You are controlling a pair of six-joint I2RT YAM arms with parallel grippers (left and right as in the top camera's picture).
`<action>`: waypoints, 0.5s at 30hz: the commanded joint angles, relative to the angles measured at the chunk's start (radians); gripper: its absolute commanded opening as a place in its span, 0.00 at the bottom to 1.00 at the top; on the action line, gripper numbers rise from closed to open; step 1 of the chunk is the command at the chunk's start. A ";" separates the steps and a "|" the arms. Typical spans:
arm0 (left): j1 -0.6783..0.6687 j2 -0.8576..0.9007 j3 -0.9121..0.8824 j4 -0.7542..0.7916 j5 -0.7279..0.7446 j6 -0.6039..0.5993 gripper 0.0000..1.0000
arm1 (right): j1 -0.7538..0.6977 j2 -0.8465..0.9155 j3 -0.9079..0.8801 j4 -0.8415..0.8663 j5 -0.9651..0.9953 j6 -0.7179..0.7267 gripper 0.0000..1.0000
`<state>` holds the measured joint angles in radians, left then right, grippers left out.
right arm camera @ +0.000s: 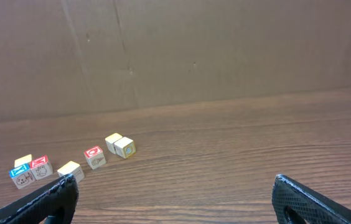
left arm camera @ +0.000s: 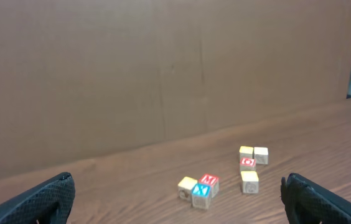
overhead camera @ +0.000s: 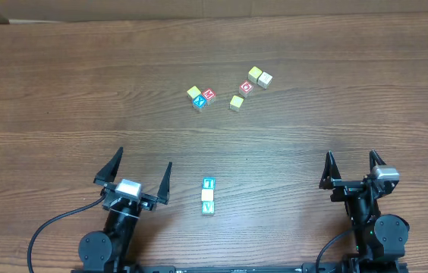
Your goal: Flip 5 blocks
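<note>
While wide open, holding nothing: left gripper, right gripper. Row of three blocks between them, nearer the left (right well apart), long axis running near-to-far, seemingly touching end to end.

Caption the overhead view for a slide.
Open left gripper and open right gripper flank a row of three blocks; seven more blocks lie scattered farther out on the table.

A row of three blocks lies in front, seven scattered blocks behind.
</note>
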<state>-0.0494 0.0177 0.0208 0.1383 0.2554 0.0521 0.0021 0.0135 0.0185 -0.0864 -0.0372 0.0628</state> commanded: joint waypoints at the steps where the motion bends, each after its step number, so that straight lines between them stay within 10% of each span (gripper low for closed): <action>1: 0.012 -0.014 -0.016 0.009 -0.051 0.005 1.00 | -0.003 -0.011 -0.011 0.006 0.002 -0.004 1.00; 15: 0.012 -0.014 -0.016 -0.209 -0.161 -0.008 1.00 | -0.003 -0.011 -0.011 0.006 0.002 -0.004 1.00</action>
<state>-0.0494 0.0158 0.0086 -0.0612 0.1371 0.0525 0.0021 0.0135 0.0185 -0.0860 -0.0368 0.0635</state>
